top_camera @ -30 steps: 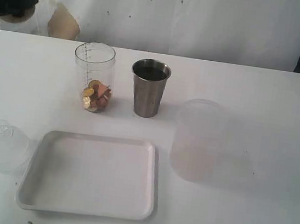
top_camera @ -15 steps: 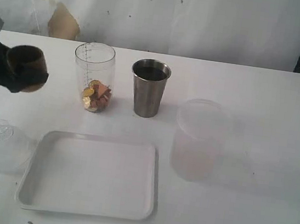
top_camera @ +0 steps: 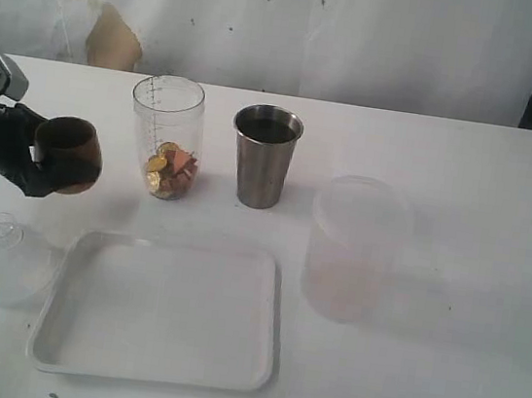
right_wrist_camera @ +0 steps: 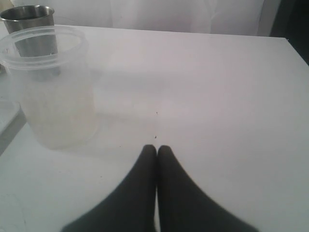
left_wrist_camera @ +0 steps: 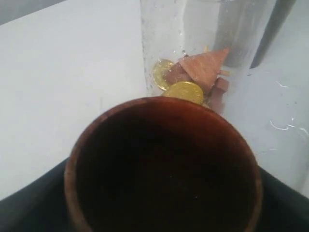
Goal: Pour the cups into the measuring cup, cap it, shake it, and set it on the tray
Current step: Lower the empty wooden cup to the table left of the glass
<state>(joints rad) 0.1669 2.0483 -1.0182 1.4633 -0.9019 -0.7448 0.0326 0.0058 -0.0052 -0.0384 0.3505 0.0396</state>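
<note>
My left gripper [top_camera: 40,161] is shut on the brown wooden cup [top_camera: 68,153], which it holds tilted just left of the measuring cup [top_camera: 165,135]. From the left wrist the wooden cup [left_wrist_camera: 163,166] looks empty and dark inside. The measuring cup [left_wrist_camera: 203,48] holds gold coins and brown pieces at its bottom. The steel tumbler [top_camera: 265,156] stands upright to its right. The frosted plastic cup [top_camera: 355,247] stands farther right, also seen as the frosted cup [right_wrist_camera: 50,84] from the right wrist. My right gripper [right_wrist_camera: 156,150] is shut and empty over bare table. The clear dome cap [top_camera: 5,260] lies left of the white tray [top_camera: 161,310].
The white table [top_camera: 464,186] runs back to a pale wall. The tray sits at the front, just in front of the measuring cup and tumbler. The right arm does not show in the exterior view.
My left gripper has come down and rightward with the wooden cup, from the upper left corner to beside the measuring cup. Nothing else has shifted.
</note>
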